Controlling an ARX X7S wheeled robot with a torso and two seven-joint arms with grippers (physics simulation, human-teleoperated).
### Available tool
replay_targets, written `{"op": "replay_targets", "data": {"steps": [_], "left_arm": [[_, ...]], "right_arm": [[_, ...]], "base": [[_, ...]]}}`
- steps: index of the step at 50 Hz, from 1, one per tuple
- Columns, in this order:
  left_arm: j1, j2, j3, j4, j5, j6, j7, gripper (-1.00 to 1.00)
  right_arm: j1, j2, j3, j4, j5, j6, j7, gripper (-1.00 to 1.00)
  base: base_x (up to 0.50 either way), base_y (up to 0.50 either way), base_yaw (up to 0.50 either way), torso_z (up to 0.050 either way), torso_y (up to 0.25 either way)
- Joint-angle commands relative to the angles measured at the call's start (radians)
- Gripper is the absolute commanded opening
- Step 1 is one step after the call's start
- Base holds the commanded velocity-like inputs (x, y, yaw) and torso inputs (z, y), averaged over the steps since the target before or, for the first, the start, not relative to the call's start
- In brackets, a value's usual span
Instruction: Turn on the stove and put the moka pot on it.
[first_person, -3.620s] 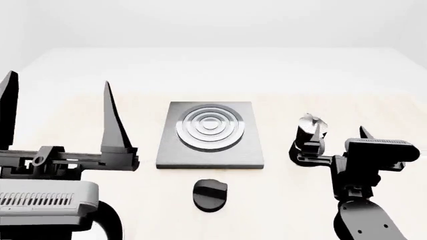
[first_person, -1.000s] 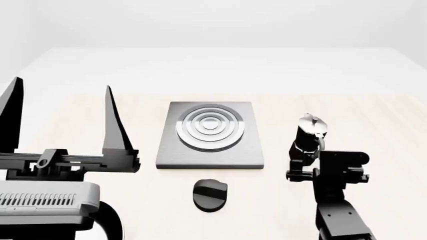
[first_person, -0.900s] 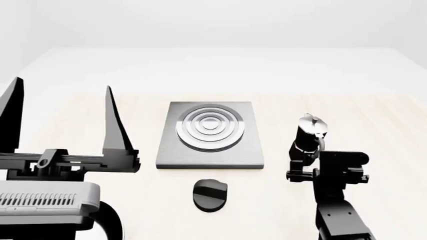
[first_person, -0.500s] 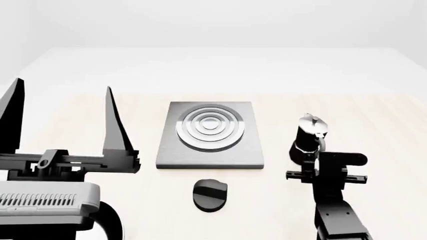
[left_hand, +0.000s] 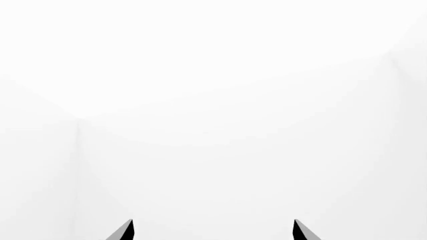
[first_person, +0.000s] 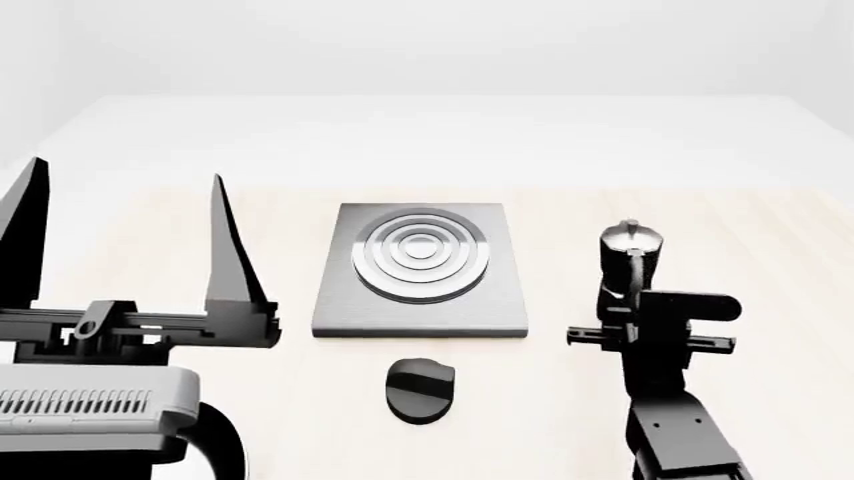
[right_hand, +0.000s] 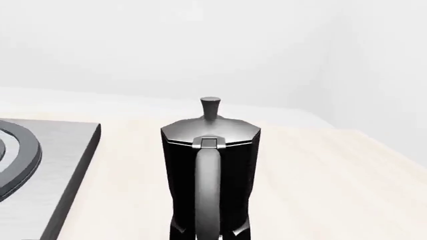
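Overhead, a pale wood-toned counter (first_person: 174, 240) is seen, backed by plain white walls and a white surround. The stove (first_person: 423, 270) is laid flat near the middle of the counter, its raised ring burner set toward the far half of the grey plate. The round black knob (first_person: 420, 388) is placed just in front of the stove, apart from its near edge.

The left gripper (first_person: 120, 230) is held up to the left of the stove, well apart from it, with its two long black fingers (first_person: 227, 240) pointed upward and spread wide around nothing. In the left wrist view only the two fingertips (left_hand: 127, 231) are shown against blank white wall.

The right arm (first_person: 674, 420) is extended forward on the right of the stove, its wrist level. The right gripper (first_person: 638, 300) is brought up directly behind the moka pot (first_person: 627, 260), on the near side. Its jaws are closed on the pot's handle.

The moka pot is held upright by its handle in the right gripper, just off the counter to the right of the stove, apart from its edge, with its long axis vertical. In the right wrist view the moka pot (right_hand: 210, 170) is shown with its side handle turned straight toward the camera, away from the far wall, and the top knob raised above the faceted lid. An edge of the stove (right_hand: 47, 165) is visible beside it.
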Motion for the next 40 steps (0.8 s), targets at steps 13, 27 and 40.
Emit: {"op": "replay_targets", "data": {"steps": [13, 27, 40], "left_arm": [[0.000, -0.004, -0.005, -0.004, -0.007, 0.007, -0.003, 1.00], [-0.001, -0.007, -0.005, -0.007, -0.009, 0.006, -0.004, 1.00], [0.010, -0.006, -0.005, -0.019, -0.010, 0.023, -0.008, 1.00]], "right_arm": [[0.178, -0.029, -0.041, -0.049, -0.076, 0.011, 0.000, -1.00], [0.472, -0.165, -0.084, 0.503, -0.143, -0.288, -0.042, -1.00], [0.599, -0.222, -0.045, 0.674, -0.227, -0.342, -0.005, -1.00]], "base": [[0.00, 0.00, 0.00, 0.000, 0.001], [0.00, 0.00, 0.00, 0.000, 0.001], [0.00, 0.00, 0.00, 0.000, 0.001]]}}
